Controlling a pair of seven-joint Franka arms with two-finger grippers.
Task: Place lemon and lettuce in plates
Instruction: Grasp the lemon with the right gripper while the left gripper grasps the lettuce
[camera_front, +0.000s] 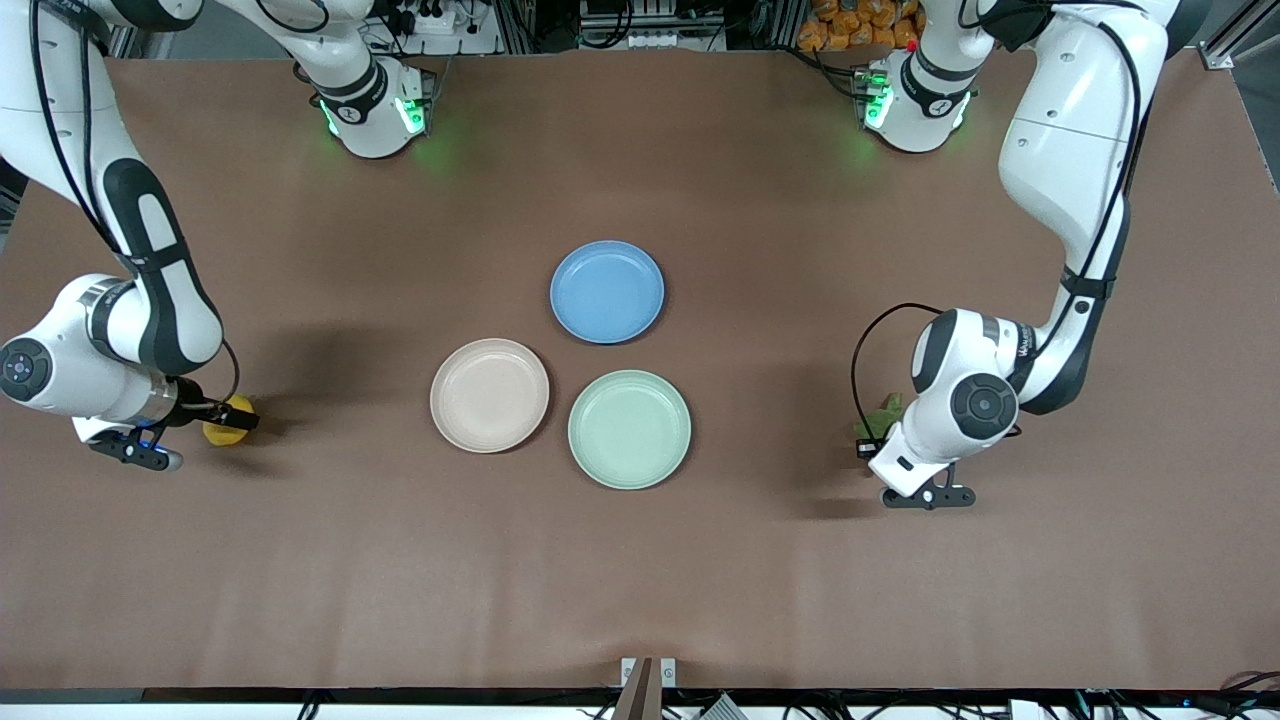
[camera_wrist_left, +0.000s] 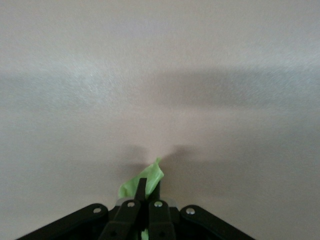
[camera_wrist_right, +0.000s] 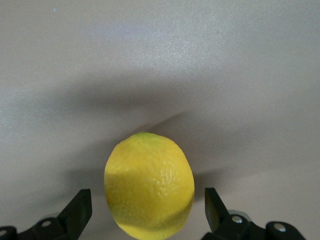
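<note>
The lemon lies on the table at the right arm's end, level with the beige-pink plate. My right gripper is open around it; in the right wrist view the lemon sits between the fingers of the gripper with a gap on each side. The lettuce is at the left arm's end, level with the mint green plate. My left gripper is low at the table and shut on the lettuce. In the left wrist view the gripper pinches the leaf. Both plates are empty.
An empty blue plate sits farther from the front camera than the other two plates, touching neither. All three plates cluster at the table's middle. Brown table surface lies between each gripper and the plates.
</note>
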